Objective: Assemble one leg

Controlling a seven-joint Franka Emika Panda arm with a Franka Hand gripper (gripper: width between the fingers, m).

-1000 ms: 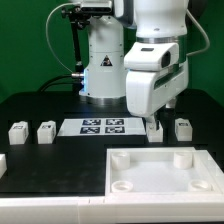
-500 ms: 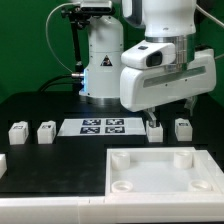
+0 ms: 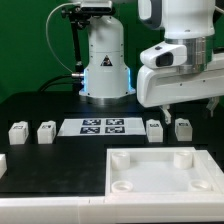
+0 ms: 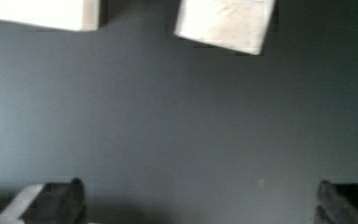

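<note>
leg [image 4: 224, 22] and second leg [image 4: 48, 12] cropped in wrist view; jaws apart

This is a robotics lab test bench. A white robot arm [image 3: 112, 82] with a triangular warning sticker [image 3: 100, 62] and loose black cables [image 3: 72, 50] stands at the far edge of a matte black tabletop [image 3: 60, 165]. Plain green screens [image 3: 25, 50] close it in behind. Printed black-and-white tags cover the marker board [image 3: 103, 126] near that edge, and the small white blocks [image 3: 18, 132] beside it carry dark tags too.
</note>
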